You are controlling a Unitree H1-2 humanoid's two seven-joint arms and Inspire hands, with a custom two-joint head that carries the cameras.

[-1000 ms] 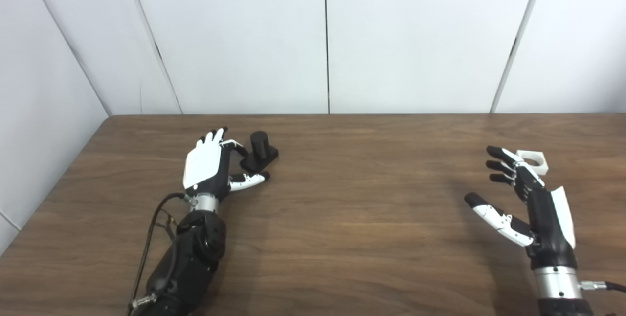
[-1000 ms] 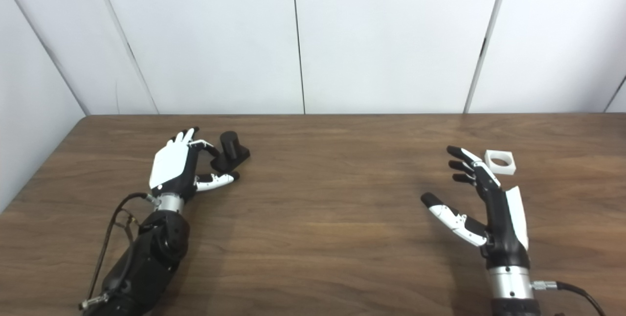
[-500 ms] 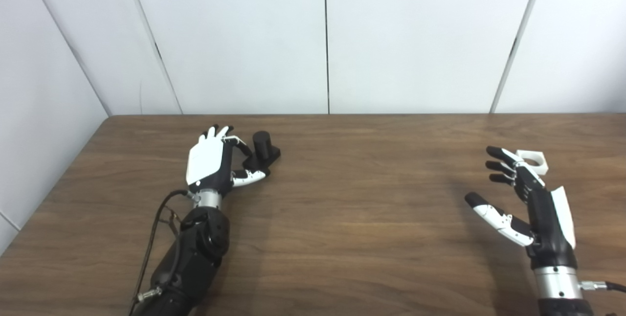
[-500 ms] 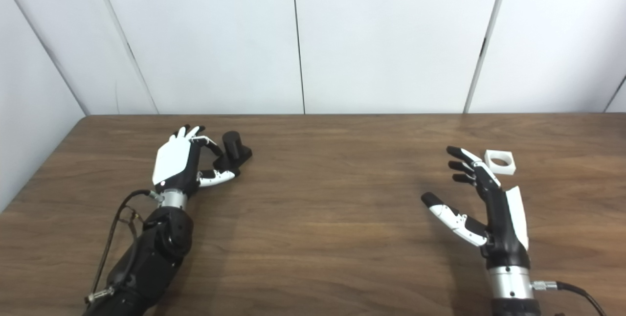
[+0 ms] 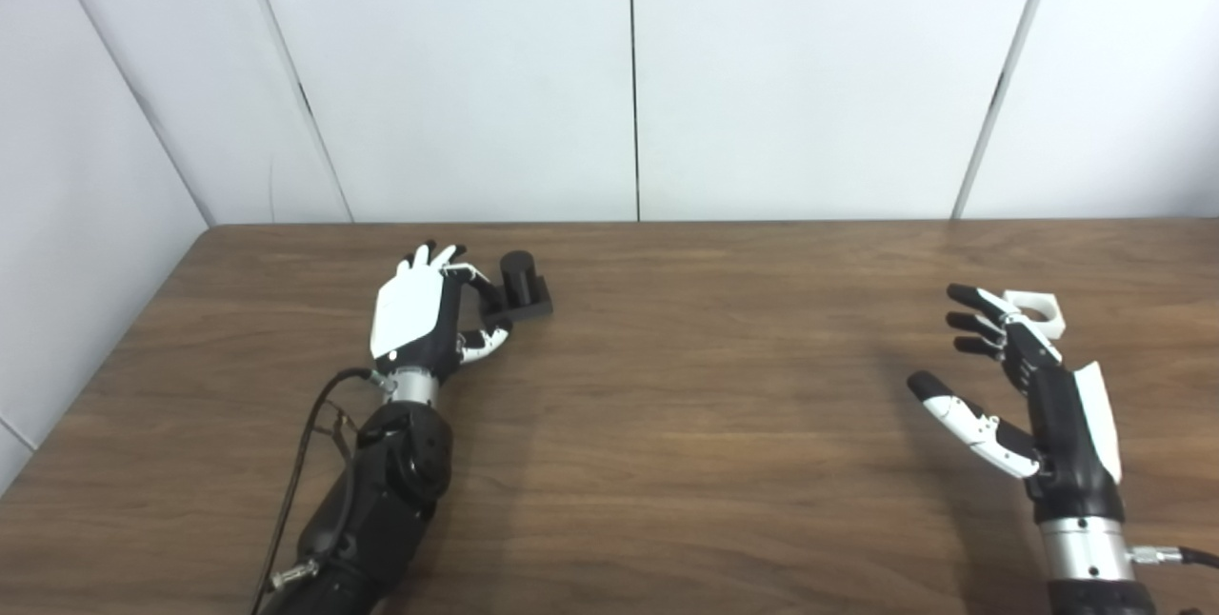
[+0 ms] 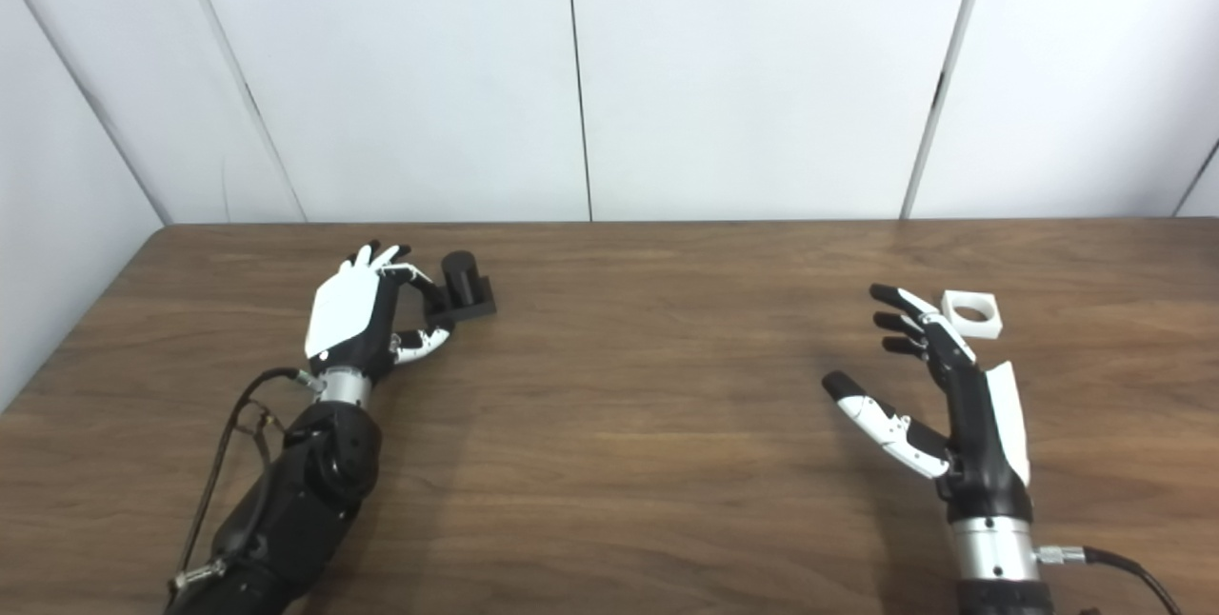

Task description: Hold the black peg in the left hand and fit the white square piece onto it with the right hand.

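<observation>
Seen from the right eye view: the whole white square plastic piece with a round hole (image 6: pixel 970 313), lying flat on the bench just right of the fingers of the right hand (image 6: pixel 938 396), apart from them by a thin gap. From the left eye view: the same piece partly covered by those fingers (image 5: pixel 981 322), so touching or not cannot be told there. Right hand released, fingers spread, thumb out to the side, holding nothing. Black cylindrical peg on a square black base (image 5: pixel 519 287) standing upright on the bench toward the far left, with the left hand (image 5: pixel 419 320) curled beside it, fingertips at the base and thumb close below; firmly grasped or only touched cannot be told. Dark brown wood-grain bench (image 5: pixel 686 406) across the whole lower picture, backed by plain white wall panels (image 6: pixel 743 72) with dark vertical seams. No containers among the things in sight.
</observation>
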